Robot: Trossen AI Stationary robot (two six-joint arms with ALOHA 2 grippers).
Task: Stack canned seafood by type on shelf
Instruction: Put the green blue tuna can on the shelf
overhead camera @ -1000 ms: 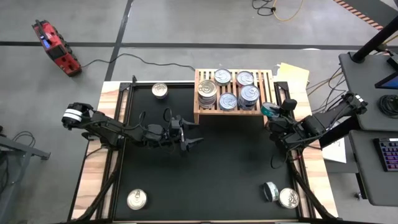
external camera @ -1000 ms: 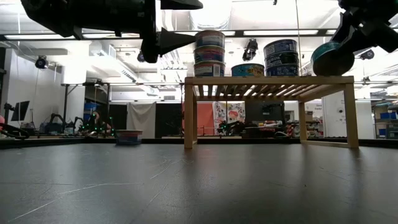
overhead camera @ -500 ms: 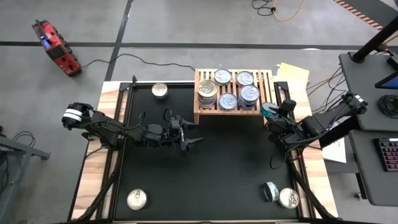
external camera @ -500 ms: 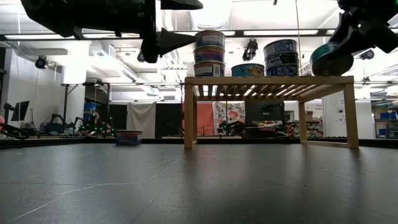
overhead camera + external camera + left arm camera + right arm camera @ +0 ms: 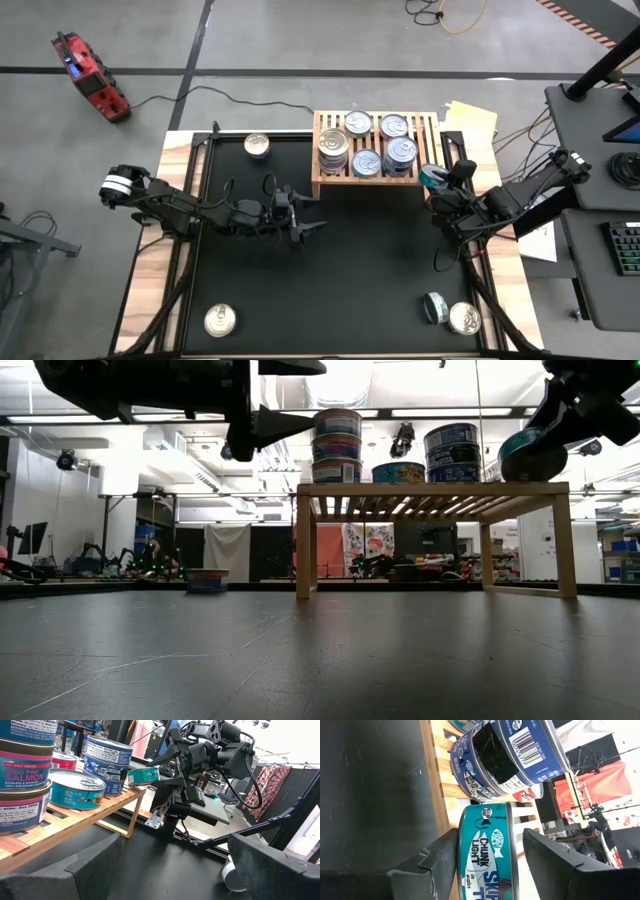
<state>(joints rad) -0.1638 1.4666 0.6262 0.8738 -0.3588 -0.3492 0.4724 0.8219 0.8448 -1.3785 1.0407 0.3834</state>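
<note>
1. While your right pincer (image 5: 432, 180) hung at the right end of the shelf (image 5: 325, 185), it pinched a teal can (image 5: 487, 852) on edge between its fingers, just off the shelf's corner.
2. Beyond that pincer, stacked cans (image 5: 400, 153) sat on the slats.
3. Your left pincer (image 5: 309, 213) hovered spread and empty over the table's black mat (image 5: 340, 270), with the shelf near ahead of it.
4. Loose cans (image 5: 220, 321) lay well behind both pincers.

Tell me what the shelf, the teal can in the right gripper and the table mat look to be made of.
Shelf: light unfinished-looking wood, with visible grain and slats.
Teal can, held in the right gripper: probably metal with a glossy printed label; the other cans' lids shine silver.
Mat: a matte black sheet, perhaps rubber or foam; faint scuffs show, but the material is uncertain.
</note>
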